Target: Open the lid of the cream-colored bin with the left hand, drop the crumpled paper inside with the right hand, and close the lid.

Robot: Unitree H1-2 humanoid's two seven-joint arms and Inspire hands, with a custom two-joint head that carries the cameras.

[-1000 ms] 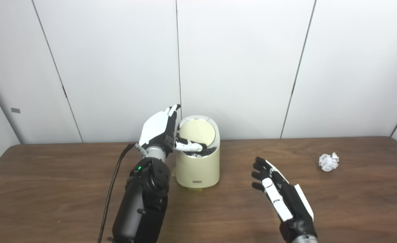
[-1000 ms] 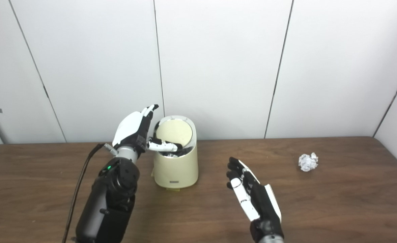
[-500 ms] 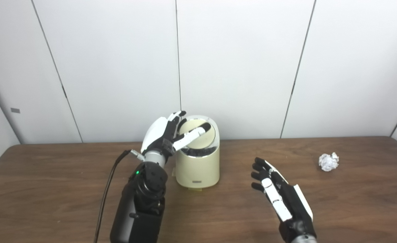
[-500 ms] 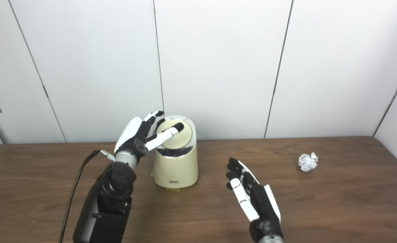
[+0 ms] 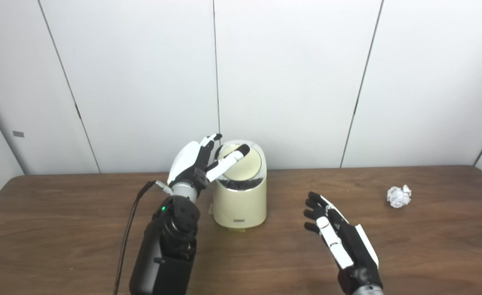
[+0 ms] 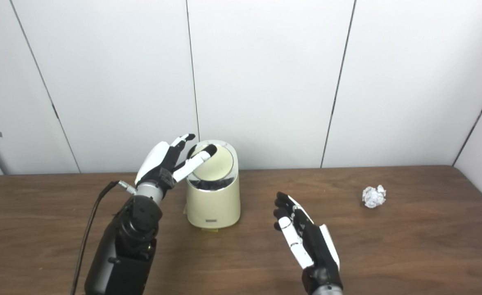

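- The brown wooden surface (image 5: 429,246) goes back to a white panel wall (image 5: 290,82), and its far edge sits right at the wall.
- The small round cream-colored bin (image 5: 240,205) stands near that far edge, a bit left of the middle.
- The round cream lid (image 5: 243,164) of the bin is shut, and a dark, shiny rim shows at the front of the top.
- The crumpled ball of white paper (image 5: 399,196) lies on the surface far off to the right, close to the right edge and well apart from the bin.
- There is lots of bare wood between the bin and the paper, and in front of the bin too.
- The left hand (image 5: 195,162) is black and white. It is up beside the left side of the bin top, with its fingers spread.
- One white finger of the left hand reaches across the closed lid. It looks like it touches the lid, but I cannot tell for sure. This hand holds nothing.
- The black left arm rises from the bottom edge, and a black cable (image 5: 132,221) trails beside it.
- The right hand (image 6: 304,235) is over the surface, to the right of the bin and apart from it.
- The right hand has its fingers stretched out and a little apart, pointing away from the robot. It holds nothing and is far from the paper.
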